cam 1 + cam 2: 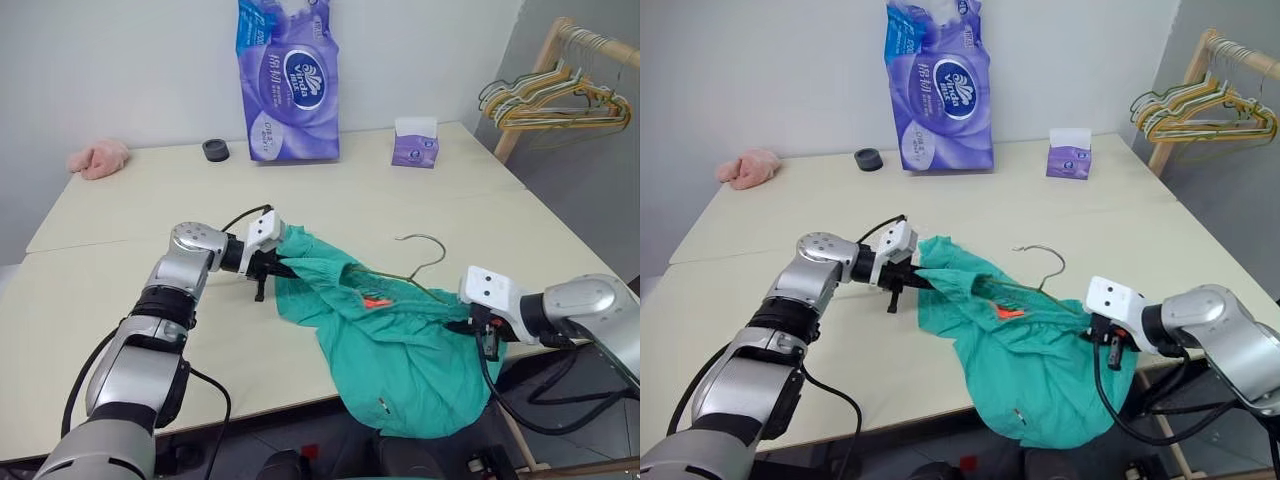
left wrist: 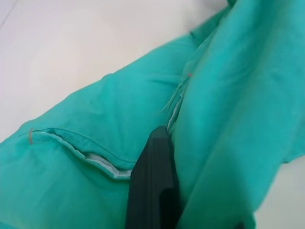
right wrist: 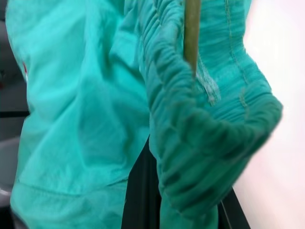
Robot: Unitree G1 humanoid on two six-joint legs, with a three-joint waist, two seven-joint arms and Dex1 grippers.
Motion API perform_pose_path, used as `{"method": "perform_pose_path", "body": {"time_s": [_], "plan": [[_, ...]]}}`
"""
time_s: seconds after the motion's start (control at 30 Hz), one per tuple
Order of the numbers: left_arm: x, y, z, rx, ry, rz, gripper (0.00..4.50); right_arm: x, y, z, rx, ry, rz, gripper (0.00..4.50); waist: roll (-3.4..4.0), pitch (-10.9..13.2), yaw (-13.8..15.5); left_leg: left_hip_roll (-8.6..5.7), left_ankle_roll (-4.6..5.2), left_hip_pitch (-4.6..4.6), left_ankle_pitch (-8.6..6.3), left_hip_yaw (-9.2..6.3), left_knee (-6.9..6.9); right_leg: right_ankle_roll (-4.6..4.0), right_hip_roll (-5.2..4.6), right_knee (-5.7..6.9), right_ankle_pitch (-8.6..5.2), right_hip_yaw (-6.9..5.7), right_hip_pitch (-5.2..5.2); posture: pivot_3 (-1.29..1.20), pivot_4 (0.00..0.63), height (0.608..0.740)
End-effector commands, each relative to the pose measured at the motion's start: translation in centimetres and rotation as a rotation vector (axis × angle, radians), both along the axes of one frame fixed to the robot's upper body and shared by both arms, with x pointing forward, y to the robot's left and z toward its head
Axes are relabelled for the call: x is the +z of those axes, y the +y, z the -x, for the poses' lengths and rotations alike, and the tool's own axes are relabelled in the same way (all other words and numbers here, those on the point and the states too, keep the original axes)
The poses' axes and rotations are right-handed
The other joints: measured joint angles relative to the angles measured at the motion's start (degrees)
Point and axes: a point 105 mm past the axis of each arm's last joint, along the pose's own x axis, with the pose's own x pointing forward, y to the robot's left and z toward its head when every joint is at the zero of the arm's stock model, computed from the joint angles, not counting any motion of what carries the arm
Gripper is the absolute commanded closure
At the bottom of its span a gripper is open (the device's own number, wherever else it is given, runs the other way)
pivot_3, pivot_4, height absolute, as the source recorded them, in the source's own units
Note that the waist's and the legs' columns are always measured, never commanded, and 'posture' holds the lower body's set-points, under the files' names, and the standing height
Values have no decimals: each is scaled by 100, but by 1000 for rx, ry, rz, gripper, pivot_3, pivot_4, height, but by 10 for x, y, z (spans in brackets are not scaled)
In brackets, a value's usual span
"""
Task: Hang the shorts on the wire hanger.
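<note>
The shorts [image 1: 395,350] lie nearest, a teal-green heap draped over the desk's near edge, their lower part hanging past it toward the floor. The right gripper [image 1: 482,335] is closed on the gathered elastic waistband at the near right edge, and the left gripper [image 1: 268,268] is clamped shut on the cloth at the opposite side, farther in on the desk [image 1: 150,290]. The wire hanger [image 1: 420,265] lies partly inside the shorts, its hook poking out onto the bare desk just beyond them; how far the wire runs inside the cloth cannot be told. The likely trouble is that so much cloth hangs over the edge: if either grip slackens, its weight could drag shorts and hanger off the desk. Pulling the two sides apart could also slide the thin wire out, or bunch the waistband on one arm of the hanger. The fabric looks thin and limp, deeply creased, with a small orange mark near the middle and pale lining showing at a seam.
</note>
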Motion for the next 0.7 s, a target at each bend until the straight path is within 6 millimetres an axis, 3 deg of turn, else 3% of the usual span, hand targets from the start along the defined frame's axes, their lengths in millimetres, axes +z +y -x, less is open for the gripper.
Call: {"method": "perform_pose_path", "body": {"time_s": [0.03,0.3,0.57,0.7], "plan": [[12,1,-4,12,-39,21,4490,14,0,-4,4,-58,-18,4500,0,0,-6,0,0,1,0,0,0,0,0,1,0,0,0,-250,45,740],[16,-18,10,-84,-29,61,4490,17,9,-8,16,-70,-42,4500,0,0,-5,0,0,0,0,0,0,0,0,1,0,1,0,-247,47,740],[8,-8,7,-30,-37,3,4490,17,11,-9,15,-71,-53,4500,0,0,-3,0,0,0,0,0,0,0,0,1,0,1,0,-245,46,740],[4,-2,2,5,-70,-25,3357,19,11,-10,11,-76,-60,4500,0,0,0,0,0,0,0,0,0,0,0,1,0,1,0,-243,47,740]]}}
